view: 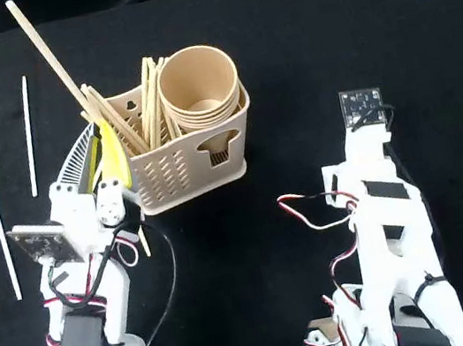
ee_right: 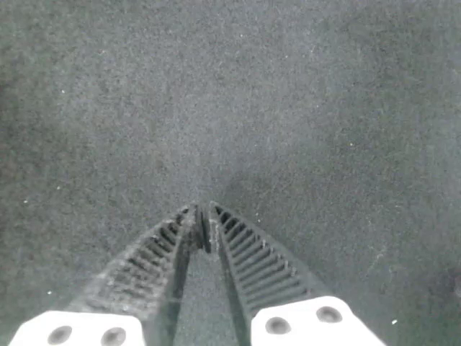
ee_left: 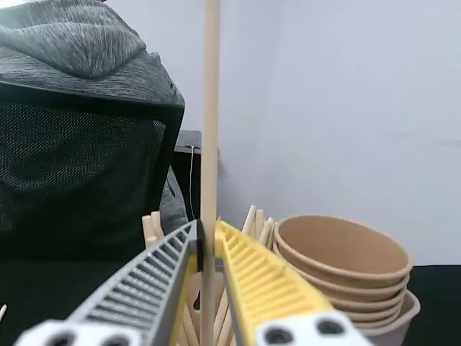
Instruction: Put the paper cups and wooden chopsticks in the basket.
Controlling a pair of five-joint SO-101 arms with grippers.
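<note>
at left hand (ee_left: pixel 207 232), pale slender chopstick (ee_left: pixel 210 108)

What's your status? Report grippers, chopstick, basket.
Left gripper shut on chopstick, at basket edge. Right gripper shut, empty, over table. Cups stacked in basket. Nothing blocking.

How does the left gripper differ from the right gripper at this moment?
The left gripper is shut on a chopstick; the right gripper is shut on nothing. The left gripper is beside the basket; the right gripper is over bare table, away from it. Both have ribbed fingers.
</note>
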